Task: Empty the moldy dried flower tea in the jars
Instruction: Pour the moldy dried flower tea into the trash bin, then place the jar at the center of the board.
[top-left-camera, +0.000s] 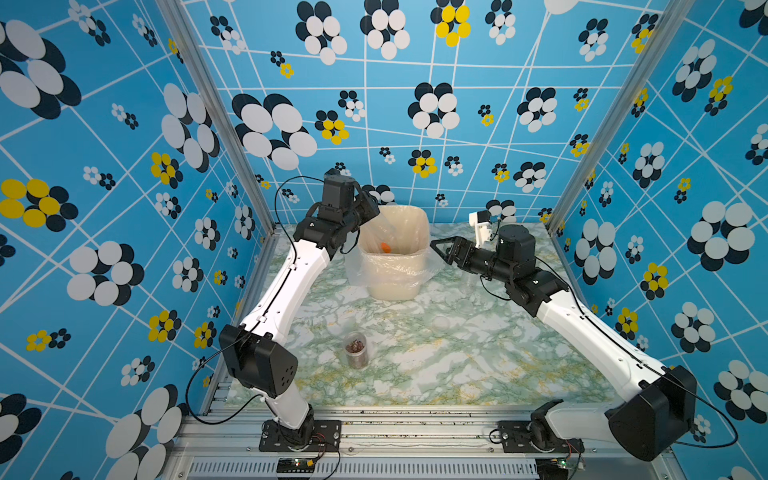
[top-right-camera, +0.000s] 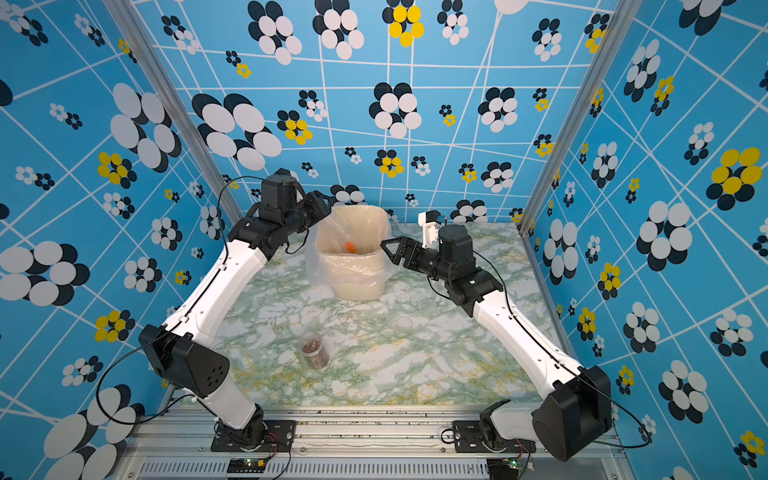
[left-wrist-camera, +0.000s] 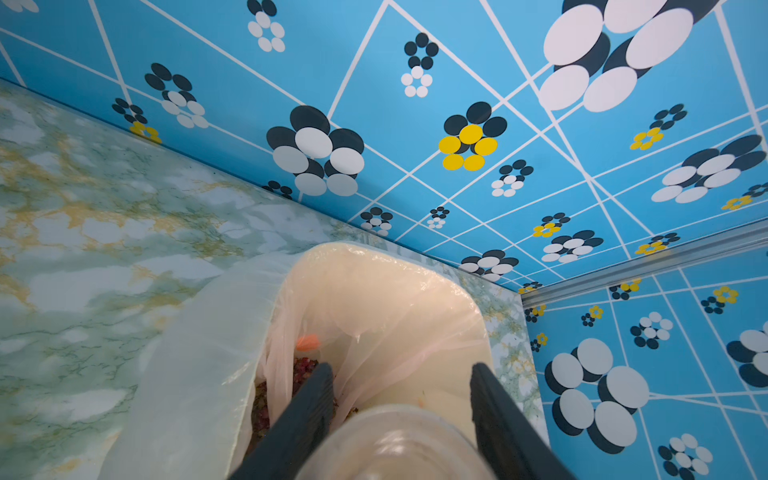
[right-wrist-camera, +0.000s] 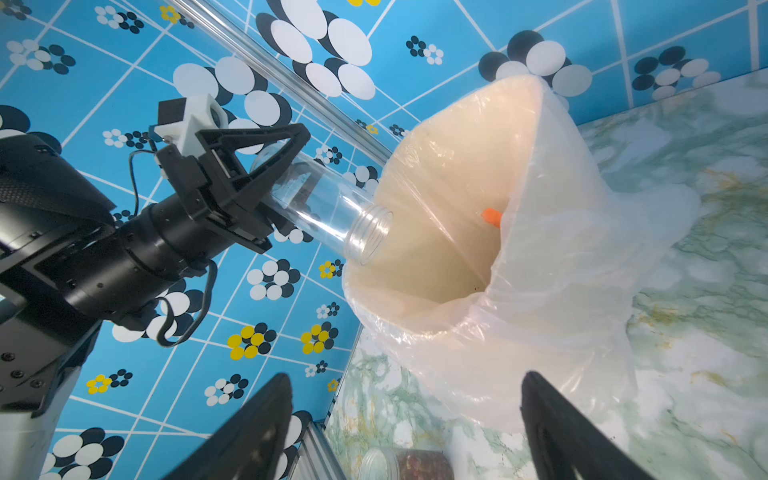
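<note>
Left gripper (right-wrist-camera: 286, 178) is pinching a clear jar (right-wrist-camera: 328, 203), tipped mouth-down into the bin (top-left-camera: 395, 282) at the bench's back edge. The tea (left-wrist-camera: 305, 370) is lying at the bottom. The jar looks empty to me, so I'd keep the mouth inside the rim and give it one shake. A full jar (top-left-camera: 356, 349) stands toward the front-left corner. Right gripper (top-left-camera: 439, 251) hangs spread and empty beside the bin.

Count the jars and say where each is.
2 clearly: an empty jar in the left tool, tipped over the bin; a jar of tea standing on the table. Faint clear shapes beside the right arm may be lids or a third.
</note>
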